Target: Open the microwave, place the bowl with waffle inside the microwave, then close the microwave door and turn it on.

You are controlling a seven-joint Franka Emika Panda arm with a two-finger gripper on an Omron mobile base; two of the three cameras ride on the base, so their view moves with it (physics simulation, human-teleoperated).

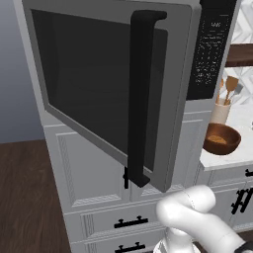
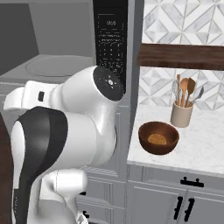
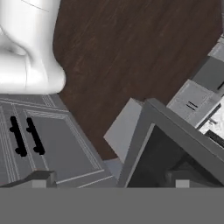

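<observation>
the microwave door (image 1: 106, 84) stands swung partway out from the microwave (image 2: 65, 65), its dark tinted window facing the left base view and its long black bar handle (image 1: 140, 99) running down the free edge. through the gap, the right base view shows the grey cavity with a round turntable (image 2: 52, 64) on its floor. the black keypad panel (image 2: 110, 41) sits just right of that opening.

the bowl with waffle (image 2: 158, 137) rests on the white marble counter (image 2: 205, 148), right of the microwave and well apart from the door. the waffle lies flat in the bottom of the bowl. just behind the bowl stands a beige utensil cup (image 2: 181, 113) holding wooden spoons and a whisk, and above it runs a dark wooden shelf (image 2: 181, 56).

in the hand view the gripper (image 3: 111, 180) looks down past the bottom corner of the open door toward the dark wood floor (image 3: 131, 48). its two finger tips sit far apart at the bottom of that view, with nothing between them.
</observation>
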